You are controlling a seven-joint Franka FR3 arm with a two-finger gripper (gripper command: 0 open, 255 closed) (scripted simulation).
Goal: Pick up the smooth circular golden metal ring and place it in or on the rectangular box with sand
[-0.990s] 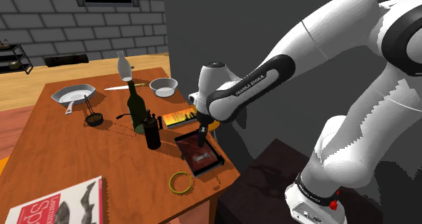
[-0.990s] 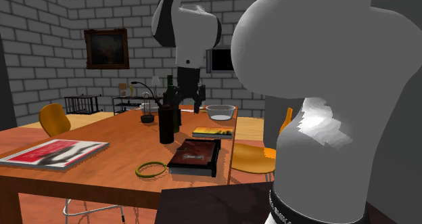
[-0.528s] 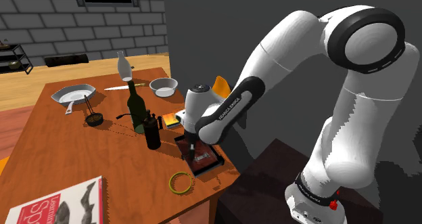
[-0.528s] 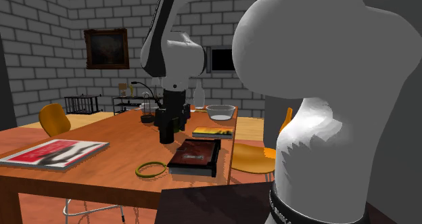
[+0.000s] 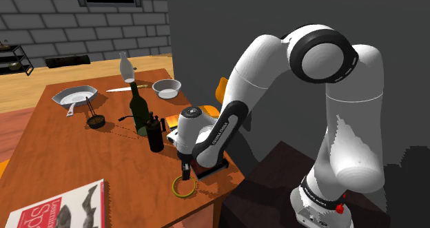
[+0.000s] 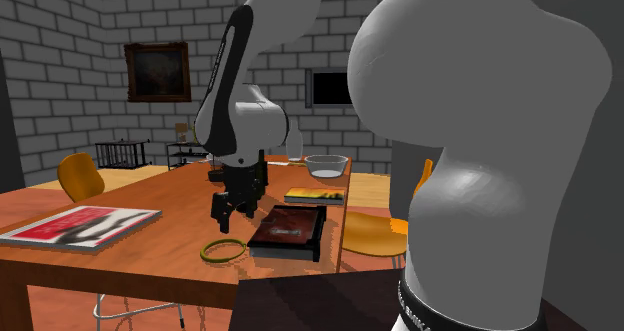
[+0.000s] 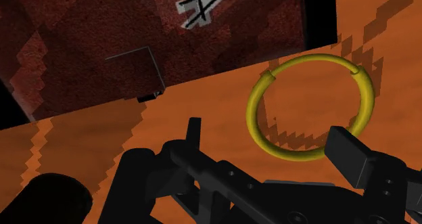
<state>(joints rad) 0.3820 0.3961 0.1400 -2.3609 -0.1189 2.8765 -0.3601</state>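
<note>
My claw (image 5: 185,174) hangs low over the near corner of the wooden table (image 5: 41,164), pointing straight down, its two black fingers standing apart with nothing clasped between them; the golden ring (image 5: 183,186) lies flat on the bare wood right under me, close to the table's edge; in the wrist view the ring (image 7: 254,111) sits partly in the gap of my claw (image 7: 269,133), its near rim crossed by one fingertip (image 7: 348,148), and I cannot tell whether that finger touches it; the other finger hangs outside the hoop, above the wood; the rectangular box (image 7: 155,33) with its dark red, grainy filling lies just beside the ring, a narrow strip of table between them; in the second exterior view the ring (image 6: 223,249) rests at that view's left of the box (image 6: 288,229), with my claw (image 6: 228,217) above it; farther back on the table stand a dark green bottle (image 5: 140,108) and a shorter black bottle (image 5: 156,135); a red and white magazine (image 5: 62,207) lies at the shoulder view's lower left.
</note>
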